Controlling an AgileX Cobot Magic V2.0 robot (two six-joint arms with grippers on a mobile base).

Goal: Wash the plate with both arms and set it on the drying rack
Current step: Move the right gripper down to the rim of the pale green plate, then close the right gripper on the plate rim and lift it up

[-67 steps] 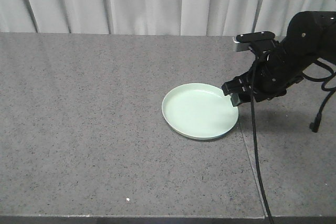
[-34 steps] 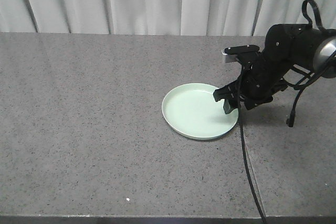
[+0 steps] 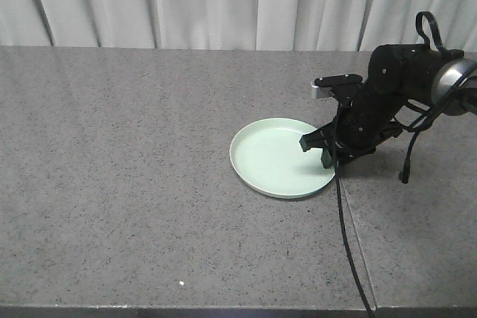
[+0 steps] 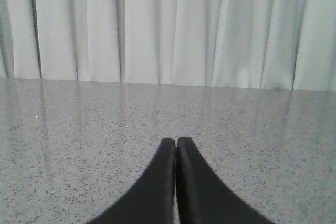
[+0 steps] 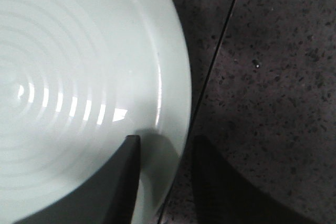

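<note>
Exterior front-facing view showed the right arm (image 3: 402,87) had swung in from the right and dropped lower over the last second, so that its claw (image 3: 320,150) sat down at the near-right rim of the plate (image 3: 279,158) instead of hovering beside it. The plate itself had not shifted. It lay flat on the grey tabletop (image 3: 134,184), just left of the seam (image 3: 356,236) between the two slabs.

From the right wrist camera, the claw was parted only a little and straddled the rim, with one finger (image 5: 121,182) over the plate's inner floor and the other outside over the stone. A sliver of rim and tabletop showed between them, so it had not clamped yet. Whether either pad was already brushing the rim was hard to say from that angle.

The left claw (image 4: 176,142) had its fingers pressed together with nothing between them, low over bare tabletop and facing the curtain (image 4: 157,24). It lay outside the front view.

Judged from this, the approach was done and the pick-up was the step in hand: closing on the rim should lift the plate for washing. No drying rack appeared in any view, so most of the task remained.
</note>
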